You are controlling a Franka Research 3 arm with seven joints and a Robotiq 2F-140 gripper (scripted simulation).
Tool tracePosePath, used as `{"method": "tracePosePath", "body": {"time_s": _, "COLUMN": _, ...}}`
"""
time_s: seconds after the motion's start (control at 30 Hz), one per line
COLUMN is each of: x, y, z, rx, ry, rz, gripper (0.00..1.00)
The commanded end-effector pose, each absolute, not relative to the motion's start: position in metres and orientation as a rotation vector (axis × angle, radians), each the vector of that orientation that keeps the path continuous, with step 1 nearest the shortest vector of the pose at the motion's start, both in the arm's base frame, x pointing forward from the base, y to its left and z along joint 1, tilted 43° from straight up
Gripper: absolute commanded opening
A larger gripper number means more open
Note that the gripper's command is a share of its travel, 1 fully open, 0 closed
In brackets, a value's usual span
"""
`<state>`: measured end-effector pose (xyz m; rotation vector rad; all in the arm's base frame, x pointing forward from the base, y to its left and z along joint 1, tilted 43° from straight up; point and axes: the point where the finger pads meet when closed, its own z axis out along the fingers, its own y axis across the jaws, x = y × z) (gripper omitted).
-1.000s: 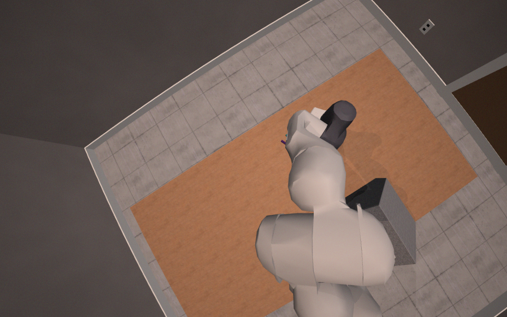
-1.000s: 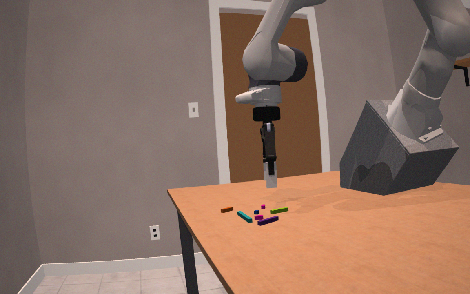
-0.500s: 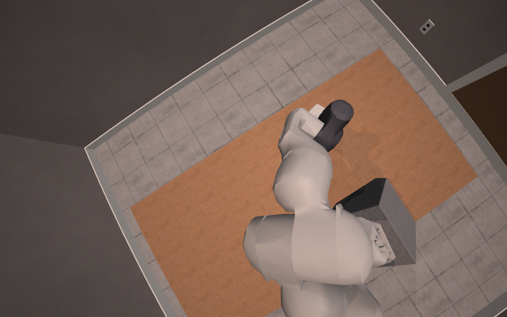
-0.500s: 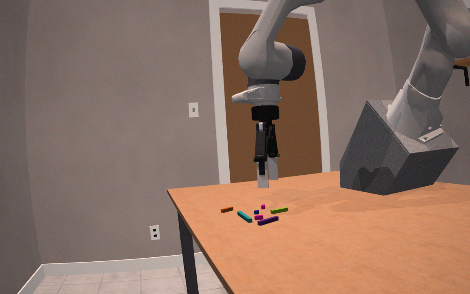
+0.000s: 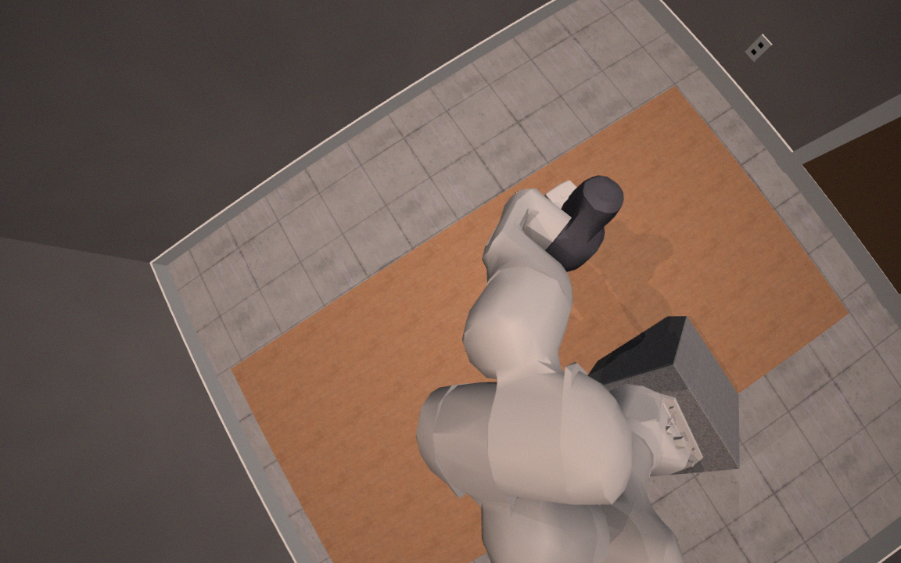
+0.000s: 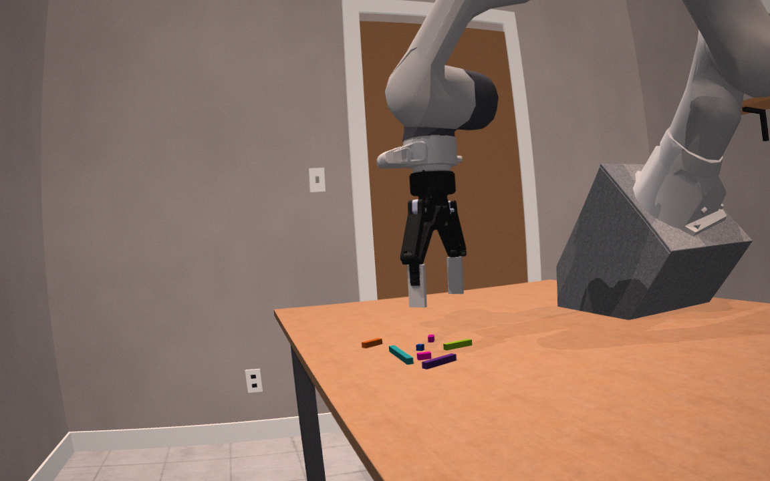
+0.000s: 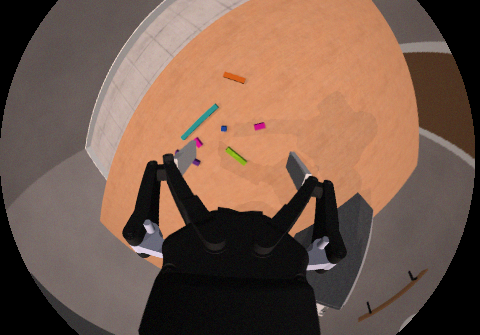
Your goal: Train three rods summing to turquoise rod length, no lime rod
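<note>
Purple rod [image 6: 438, 361] shows whole from outside; end effector [image 6: 436, 292] wide open, empty

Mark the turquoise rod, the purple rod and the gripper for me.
turquoise rod [image 6: 400, 354]: exterior view, middle of its top face.
purple rod [image 6: 438, 361]: exterior view, middle of its length.
gripper [image 6: 436, 292]: exterior view, midway between the open fingertips, above the table.

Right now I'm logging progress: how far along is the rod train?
Nothing looks done: orange rod, purple rod, two magenta rods and blue rod lie scattered, none end to end. In hand: nothing; the gripper hangs open above them. Left: lining up three that match the turquoise rod, away from the lime rod.
</note>
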<state>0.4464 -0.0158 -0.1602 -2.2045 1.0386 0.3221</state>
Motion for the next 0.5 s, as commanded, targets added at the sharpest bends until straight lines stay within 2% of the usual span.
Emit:
{"method": "tracePosePath", "body": {"time_s": 0.0, "x": 0.4488, "y": -0.0139, "z": -0.1568, "rx": -2.121, "ry": 1.219, "rz": 0.412, "gripper": 1.00}}
{"method": "tracePosePath", "body": {"time_s": 0.47, "x": 0.4545, "y": -0.0109, "z": -0.1514, "rx": -1.991, "ry": 1.463, "rz": 0.510, "gripper": 1.00}}
